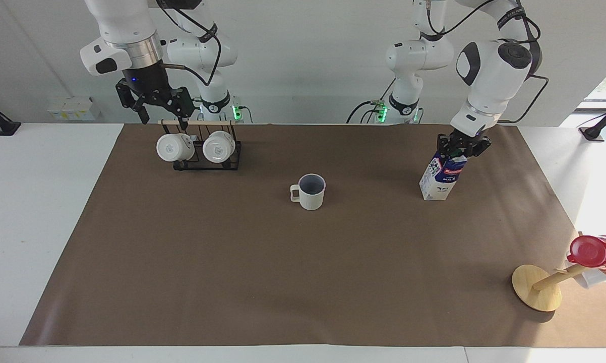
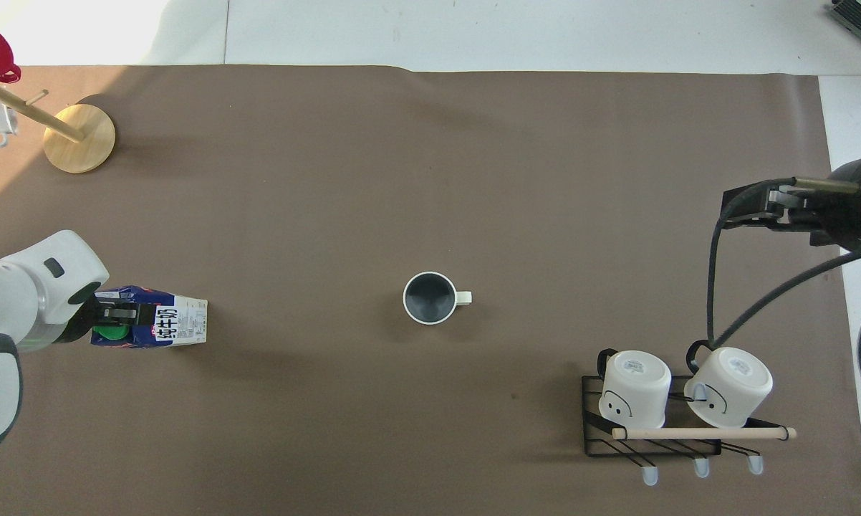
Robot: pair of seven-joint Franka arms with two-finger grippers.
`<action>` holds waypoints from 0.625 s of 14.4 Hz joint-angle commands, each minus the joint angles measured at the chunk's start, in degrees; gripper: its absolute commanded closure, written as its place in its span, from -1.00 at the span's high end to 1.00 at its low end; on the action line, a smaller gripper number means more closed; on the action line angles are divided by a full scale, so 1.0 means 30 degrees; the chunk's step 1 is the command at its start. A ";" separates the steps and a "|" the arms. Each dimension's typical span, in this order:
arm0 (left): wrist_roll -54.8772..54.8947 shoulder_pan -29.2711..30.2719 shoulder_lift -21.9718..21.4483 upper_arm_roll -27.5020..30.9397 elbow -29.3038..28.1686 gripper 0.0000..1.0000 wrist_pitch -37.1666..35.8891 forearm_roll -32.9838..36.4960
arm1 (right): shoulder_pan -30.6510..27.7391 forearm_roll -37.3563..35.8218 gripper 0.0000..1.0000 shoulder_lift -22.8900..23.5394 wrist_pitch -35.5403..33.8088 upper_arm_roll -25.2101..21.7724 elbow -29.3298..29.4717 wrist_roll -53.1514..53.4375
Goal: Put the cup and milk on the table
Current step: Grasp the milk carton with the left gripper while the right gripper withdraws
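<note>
The left gripper [image 1: 458, 145] pinches the top of the milk [image 1: 441, 176], which stands on the table [image 1: 41, 201] toward the left arm's end; its white panel carries dark characters I cannot read. The right gripper [image 1: 157, 103] hangs with fingers spread, holding nothing, over the bare table. The cup [image 1: 309, 191] stands upright mid-table.

surface [image 1: 41, 212]: smooth white, under matt brown paper-like mat [image 1: 293, 262] | cup [image 1: 309, 191]: ribbed, matt off-white ceramic look | milk [image 1: 441, 177]: printed glossy carton | stand [image 1: 536, 287]: pale wood | rack [image 1: 207, 157]: black wire
</note>
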 commanded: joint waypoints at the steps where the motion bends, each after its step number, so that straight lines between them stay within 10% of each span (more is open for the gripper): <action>1: -0.0052 -0.0303 0.0137 0.0256 0.0141 -0.09 0.0187 0.0280 | -0.0302 0.0941 1.00 0.0166 -0.0470 -0.0094 0.0544 -0.1114; 9: -0.3502 -0.2084 0.2244 0.0139 0.4502 -0.10 -0.2068 -0.0773 | -0.0596 0.1501 1.00 -0.0070 -0.0499 -0.0330 0.0162 -0.2377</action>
